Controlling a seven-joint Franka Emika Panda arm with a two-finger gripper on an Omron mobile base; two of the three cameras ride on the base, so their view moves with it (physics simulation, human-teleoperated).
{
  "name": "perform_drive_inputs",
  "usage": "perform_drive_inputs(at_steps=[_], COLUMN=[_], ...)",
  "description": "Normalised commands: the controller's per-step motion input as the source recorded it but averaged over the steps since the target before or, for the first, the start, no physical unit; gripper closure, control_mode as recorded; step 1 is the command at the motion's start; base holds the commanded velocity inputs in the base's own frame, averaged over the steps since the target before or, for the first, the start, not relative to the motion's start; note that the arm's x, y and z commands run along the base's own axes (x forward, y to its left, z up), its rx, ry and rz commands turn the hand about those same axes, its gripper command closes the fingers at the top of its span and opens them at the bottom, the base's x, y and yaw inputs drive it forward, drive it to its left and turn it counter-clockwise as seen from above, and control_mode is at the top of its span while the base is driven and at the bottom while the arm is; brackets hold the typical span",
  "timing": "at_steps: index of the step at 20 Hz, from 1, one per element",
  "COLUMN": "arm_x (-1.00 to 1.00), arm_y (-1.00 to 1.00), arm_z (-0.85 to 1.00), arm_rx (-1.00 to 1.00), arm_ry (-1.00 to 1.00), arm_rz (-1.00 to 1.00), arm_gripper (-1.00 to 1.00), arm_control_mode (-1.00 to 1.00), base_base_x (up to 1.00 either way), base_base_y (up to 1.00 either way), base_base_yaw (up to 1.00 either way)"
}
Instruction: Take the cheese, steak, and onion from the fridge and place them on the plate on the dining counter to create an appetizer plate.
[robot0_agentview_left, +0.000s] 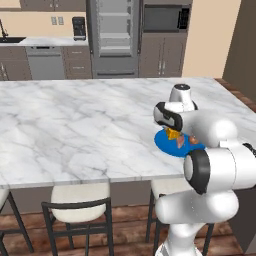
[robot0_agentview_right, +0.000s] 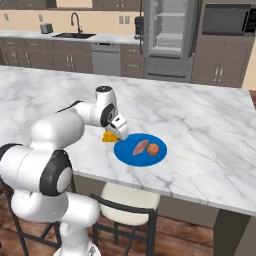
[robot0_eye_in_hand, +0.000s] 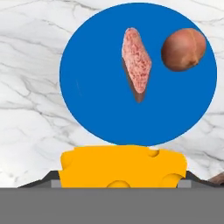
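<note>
My gripper is shut on the cheese, a yellow-orange wedge with holes that fills the space between the fingers. It hangs low over the dining counter at the left rim of the blue plate. The pinkish steak and the round reddish-brown onion lie side by side on the plate. From the left base view, the cheese shows under the hand, over the plate. The fridge stands open at the back of the room.
Pale-cushioned stools stand under the counter's near edge. Beside the fridge run dark cabinets, a microwave, a dishwasher and a sink. The marble slab stretches wide to the plate's left and far side.
</note>
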Motion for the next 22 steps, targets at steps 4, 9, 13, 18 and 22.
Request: perform_drive_inputs(at_steps=[4, 9, 13, 18, 22], arm_x=[0.42, 0.51, 0.51, 0.39, 0.32], arm_y=[-0.23, -0.18, -0.14, -0.12, -0.03], arm_z=[-0.23, -0.26, -0.31, -0.34, -0.4], arm_rx=[0.0, 0.0, 0.0, 0.0, 0.0], arm_ry=[0.04, 0.04, 0.02, 0.01, 0.0], arm_rz=[0.03, 0.04, 0.04, 0.04, 0.04], arm_gripper=[1.0, 1.0, 1.0, 1.0, 1.0], arm_control_mode=[-1.0, -1.0, -1.0, -1.0, -1.0], base_base_x=[0.0, 0.0, 0.0, 0.0, 0.0], base_base_y=[0.0, 0.0, 0.0, 0.0, 0.0], base_base_yaw=[0.0, 0.0, 0.0, 0.0, 0.0])
